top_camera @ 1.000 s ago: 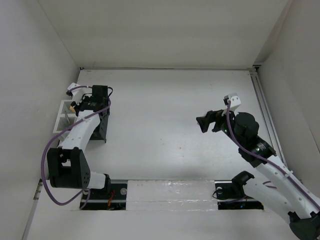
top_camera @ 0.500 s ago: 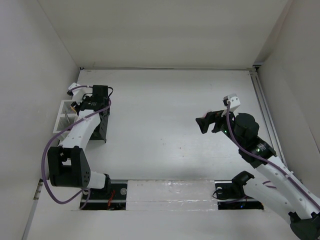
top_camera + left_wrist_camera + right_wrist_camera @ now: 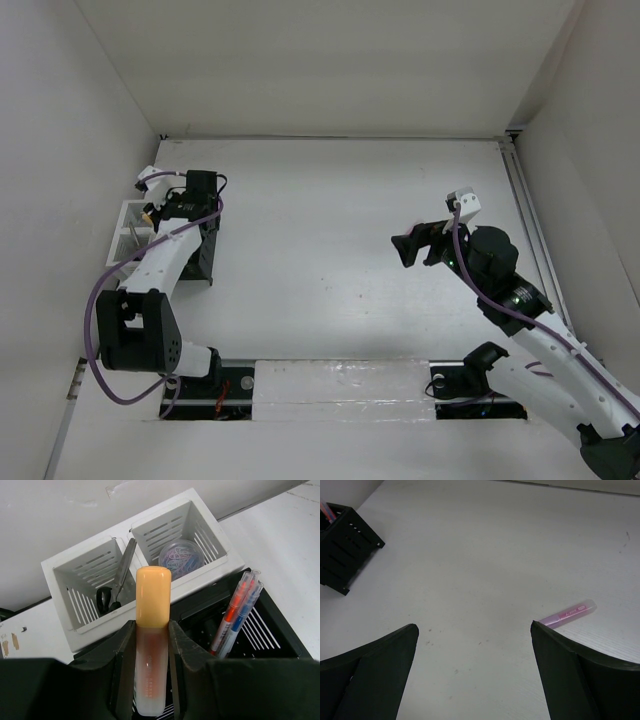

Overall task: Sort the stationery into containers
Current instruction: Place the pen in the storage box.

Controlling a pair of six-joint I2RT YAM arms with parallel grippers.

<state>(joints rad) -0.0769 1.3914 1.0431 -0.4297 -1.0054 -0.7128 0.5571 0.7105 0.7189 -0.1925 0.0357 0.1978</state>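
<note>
Nearly finishing, judging by scissors (image 3: 112,587) and clip tub (image 3: 178,560) in the white organiser (image 3: 200,582) and pens (image 3: 235,612) in the black organiser (image 3: 287,630). Clamping an orange highlighter (image 3: 153,595) upright in the left gripper (image 3: 151,635) at that box's mouth. Holding the right gripper (image 3: 472,627) spread wide, leaving a purple highlighter (image 3: 567,614) loose on the table (image 3: 485,545).

From where I stand, the left arm (image 3: 150,270) folds up sharply from its base, the forearm stretching away and the wrist tipped downward. The left gripper (image 3: 150,630) has its two black fingers (image 3: 123,665) pressed in on either side of an orange highlighter (image 3: 152,600), which stands upright between them with its cap poking out past the fingertips. The right arm (image 3: 530,330) leans forward on a slant, elbow bent. The right gripper (image 3: 474,626) is tilted down, its jaws spread wide and holding nothing.
</note>
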